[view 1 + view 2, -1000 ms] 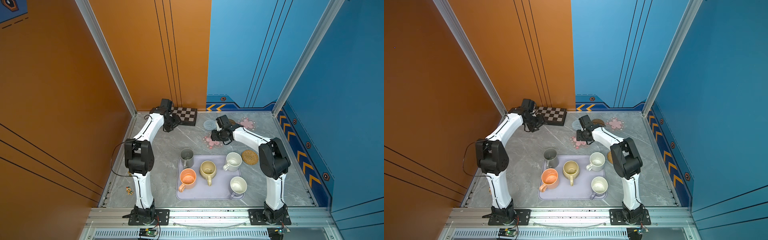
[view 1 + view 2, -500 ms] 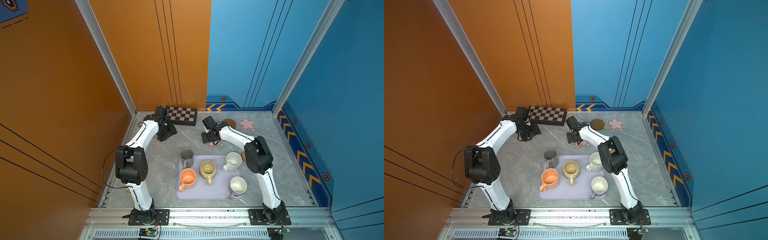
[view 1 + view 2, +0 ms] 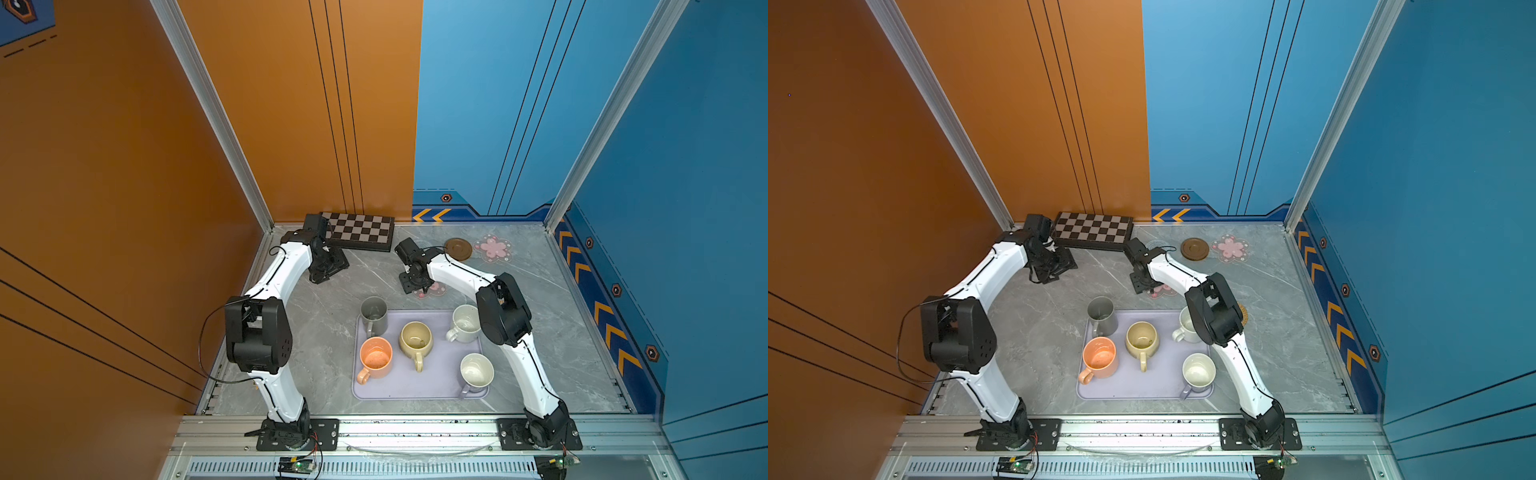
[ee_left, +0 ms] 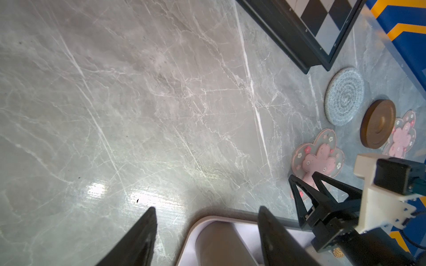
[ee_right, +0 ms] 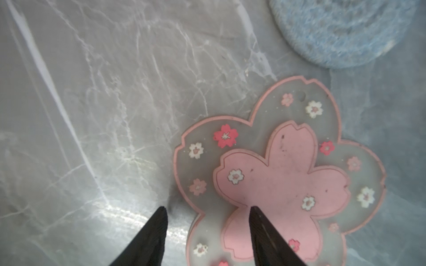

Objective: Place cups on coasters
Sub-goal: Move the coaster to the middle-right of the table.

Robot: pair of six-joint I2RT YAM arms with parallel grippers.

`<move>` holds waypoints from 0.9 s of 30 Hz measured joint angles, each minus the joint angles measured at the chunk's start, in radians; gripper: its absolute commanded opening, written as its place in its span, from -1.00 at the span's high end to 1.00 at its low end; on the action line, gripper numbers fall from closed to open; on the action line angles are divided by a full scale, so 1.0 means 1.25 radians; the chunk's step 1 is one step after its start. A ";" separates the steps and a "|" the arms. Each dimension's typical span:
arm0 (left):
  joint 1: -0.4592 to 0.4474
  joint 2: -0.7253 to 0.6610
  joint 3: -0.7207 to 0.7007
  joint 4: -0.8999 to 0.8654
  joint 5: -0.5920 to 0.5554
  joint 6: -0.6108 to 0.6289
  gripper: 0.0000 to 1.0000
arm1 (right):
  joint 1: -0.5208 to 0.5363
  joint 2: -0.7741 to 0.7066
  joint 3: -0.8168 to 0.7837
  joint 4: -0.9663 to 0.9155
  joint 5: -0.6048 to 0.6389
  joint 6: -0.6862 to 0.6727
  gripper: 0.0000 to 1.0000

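Translucent pink-flower coaster (image 5: 283,175), tiny blossoms, flat on marble (image 5: 92,115); left fingers (image 4: 140,241) and right fingers (image 5: 152,237) apart.

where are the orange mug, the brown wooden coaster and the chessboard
orange mug (image 3: 376,357), in a top view, on its inner floor
brown wooden coaster (image 3: 458,249), in a top view, on its centre
chessboard (image 3: 360,230), in a top view, on its chequered face

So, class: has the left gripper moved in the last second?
Yes: the left gripper has pulled back from the chequered board, toward the front.

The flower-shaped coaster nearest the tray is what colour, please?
Flower-shaped coaster: translucent, pink petals; best in right wrist view.
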 measured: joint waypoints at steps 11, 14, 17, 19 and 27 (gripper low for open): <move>0.006 -0.006 -0.005 0.000 0.001 0.000 -0.40 | -0.013 0.017 0.033 -0.027 0.020 -0.005 -0.19; 0.008 -0.008 -0.005 0.000 0.003 -0.001 -0.40 | -0.021 0.017 0.033 -0.028 0.025 -0.005 -0.18; 0.009 -0.008 -0.005 0.000 0.003 -0.002 -0.40 | -0.035 0.017 0.029 -0.027 0.026 0.001 -0.17; 0.009 -0.008 -0.005 0.000 0.003 -0.003 -0.40 | -0.045 0.016 0.023 -0.024 0.026 0.010 -0.16; 0.013 -0.011 -0.005 0.000 0.003 -0.003 -0.40 | -0.089 -0.015 -0.031 -0.007 0.023 0.046 -0.13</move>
